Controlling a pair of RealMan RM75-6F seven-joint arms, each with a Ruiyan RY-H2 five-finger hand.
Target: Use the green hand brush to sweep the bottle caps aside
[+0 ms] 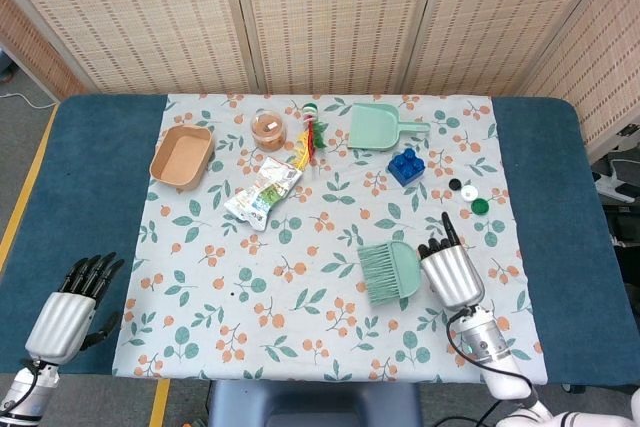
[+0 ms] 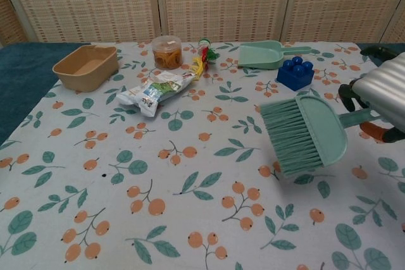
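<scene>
The green hand brush (image 1: 390,272) hangs over the front middle of the table, its bristles pointing left and its handle in my right hand (image 1: 450,274). In the chest view the brush (image 2: 307,132) is large at centre right, held by the right hand (image 2: 383,96) at the frame edge. Three bottle caps lie well behind the brush on the right side of the cloth: a black cap (image 1: 455,184), a white cap (image 1: 468,193) and a green cap (image 1: 480,206). My left hand (image 1: 70,312) stays at the front left, off the cloth, holding nothing, fingers extended.
Along the back of the floral cloth (image 1: 300,337) stand a tan tray (image 1: 182,155), a jar (image 1: 267,129), a snack packet (image 1: 262,192), a green dustpan (image 1: 380,127) and a blue block (image 1: 405,165). A red-green-yellow item (image 1: 312,133) lies by the jar.
</scene>
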